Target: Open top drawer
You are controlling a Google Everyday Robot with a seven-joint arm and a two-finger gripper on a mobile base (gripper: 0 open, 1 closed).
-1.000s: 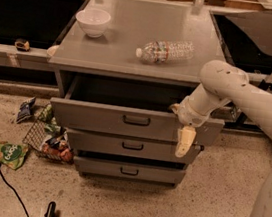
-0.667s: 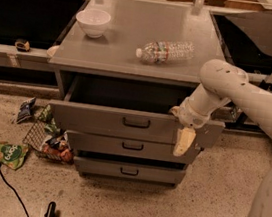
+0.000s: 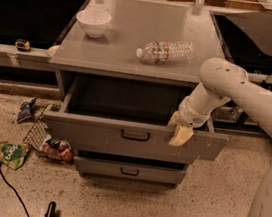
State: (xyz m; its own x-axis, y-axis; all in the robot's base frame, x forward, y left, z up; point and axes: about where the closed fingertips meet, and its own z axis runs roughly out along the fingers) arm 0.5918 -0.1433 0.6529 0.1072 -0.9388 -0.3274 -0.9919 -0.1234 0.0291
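The top drawer of the gray metal cabinet stands pulled well out, and its deep gray interior shows. A small black loop handle sits at the centre of its wide front. My gripper is at the top edge of the drawer front, right of the handle, hanging over that edge. My white arm reaches in from the right.
A white bowl and a lying plastic bottle are on the cabinet top. A narrower lower drawer shows beneath. Snack bags and a wire basket lie on the floor at left. My white base is at right.
The top drawer has slid farther out toward the camera, showing more of its interior and covering the drawer below. My gripper stayed nearly in place as the drawer's front edge came forward.
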